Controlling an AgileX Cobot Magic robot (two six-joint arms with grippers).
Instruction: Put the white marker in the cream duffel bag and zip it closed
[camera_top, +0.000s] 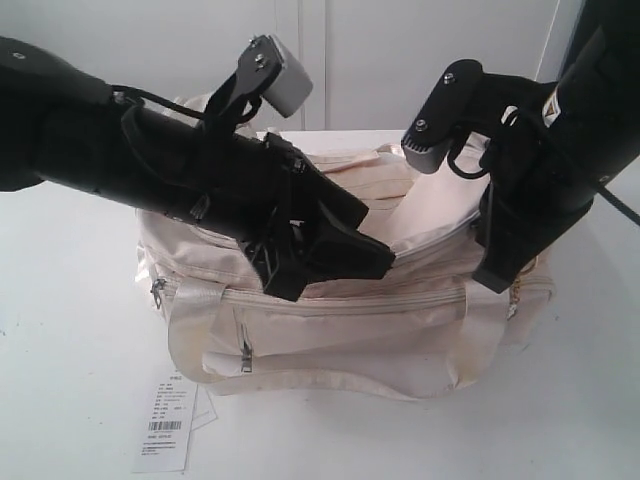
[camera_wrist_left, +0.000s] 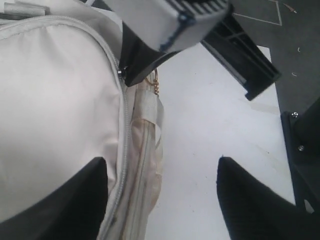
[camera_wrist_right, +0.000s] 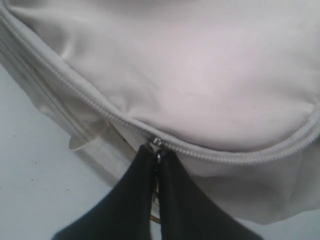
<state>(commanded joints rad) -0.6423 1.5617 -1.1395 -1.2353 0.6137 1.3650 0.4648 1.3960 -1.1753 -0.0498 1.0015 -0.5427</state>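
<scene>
A robotics lab, by every sign: a black left arm (camera_top: 100, 140) and right arm (camera_top: 560, 150), each with a grey camera (camera_top: 285, 75) bracketed at the wrist, reach over a plain white table (camera_top: 60, 380). Bare white wall panels (camera_top: 400, 60) stand behind the arms. Under them sits a single test item, a bag (camera_top: 400, 330), its barcode tag (camera_top: 168, 425) lying on the table just in front. Past the table edge beyond the left arm's fingers, the wrist view shows dark floor (camera_wrist_left: 260, 20) marked with a pale line.
</scene>
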